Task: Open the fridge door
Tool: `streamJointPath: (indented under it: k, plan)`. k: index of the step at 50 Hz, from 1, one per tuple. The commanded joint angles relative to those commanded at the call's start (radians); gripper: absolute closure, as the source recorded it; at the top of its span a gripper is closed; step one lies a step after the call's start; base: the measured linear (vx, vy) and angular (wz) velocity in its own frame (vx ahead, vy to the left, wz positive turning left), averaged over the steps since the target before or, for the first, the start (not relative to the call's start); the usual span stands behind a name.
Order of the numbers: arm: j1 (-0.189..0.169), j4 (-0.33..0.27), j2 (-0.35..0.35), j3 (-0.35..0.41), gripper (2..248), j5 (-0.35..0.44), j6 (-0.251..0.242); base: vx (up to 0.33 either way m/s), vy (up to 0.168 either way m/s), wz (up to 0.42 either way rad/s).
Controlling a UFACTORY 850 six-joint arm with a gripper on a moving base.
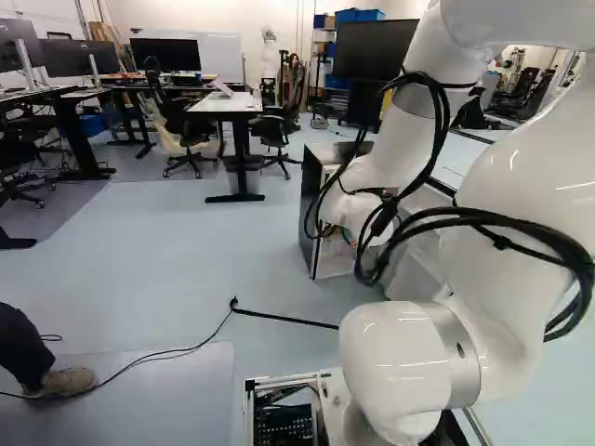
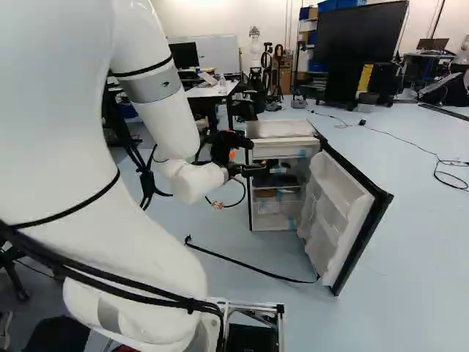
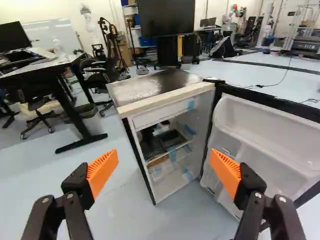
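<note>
And there's the fridge door (image 2: 335, 213), right of centre in the right base view, swung wide open, white inner side showing! It joins the fridge (image 2: 282, 130), shelves in plain sight. Near the fridge's front, the claw (image 2: 256, 157) is released, orange pads (image 3: 102, 171) spread well apart. Upper right, a black screen (image 2: 363, 33) stands beyond.

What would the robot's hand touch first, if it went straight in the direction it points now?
Most likely the hand would meet the open fridge, around its inner shelves; the exact depth is unclear.
</note>
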Motion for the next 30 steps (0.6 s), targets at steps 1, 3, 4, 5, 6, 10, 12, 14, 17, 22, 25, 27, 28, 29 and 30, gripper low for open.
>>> streamJointPath:
  k: [1, 3, 4, 5, 6, 10, 12, 14, 17, 22, 25, 27, 28, 29, 30]
  plan:
    - [0.002, -0.008, 0.007, 0.005, 3, -0.004, 0.0, 0.0, 0.0, 0.0]
    - [0.006, -0.024, 0.02, 0.014, 3, -0.012, 0.0, 0.0, 0.0, 0.0]
    - [0.008, -0.031, 0.027, 0.019, 3, -0.016, 0.0, 0.0, 0.0, 0.0]
    - [0.009, -0.039, 0.034, 0.023, 3, -0.02, 0.0, 0.0, 0.0, 0.0]
    - [0.011, -0.046, 0.04, 0.028, 3, -0.023, 0.0, 0.0, 0.0, 0.0]
    - [0.018, -0.075, 0.065, 0.045, 3, -0.038, 0.0, 0.0, 0.0, 0.0]
    - [0.021, -0.089, 0.076, 0.053, 3, -0.045, 0.0, 0.0, 0.0, 0.0]
    - [0.025, -0.102, 0.088, 0.061, 3, -0.052, 0.0, 0.0, 0.0, 0.0]
    - [0.029, -0.121, 0.104, 0.072, 3, -0.061, 0.0, 0.0, 0.0, 0.0]
    - [0.037, -0.152, 0.13, 0.09, 3, -0.077, 0.0, 0.0, 0.0, 0.0]
    - [0.041, -0.168, 0.144, 0.1, 3, -0.085, 0.0, 0.0, 0.0, 0.0]
    - [0.043, -0.178, 0.153, 0.106, 3, -0.09, 0.0, 0.0, 0.0, 0.0]
    - [0.044, -0.183, 0.158, 0.109, 3, -0.092, 0.0, 0.0, 0.0, 0.0]
    - [0.045, -0.188, 0.162, 0.112, 3, -0.095, 0.0, 0.0, 0.0, 0.0]
    - [0.047, -0.193, 0.166, 0.115, 3, -0.097, 0.0, 0.0, 0.0, 0.0]
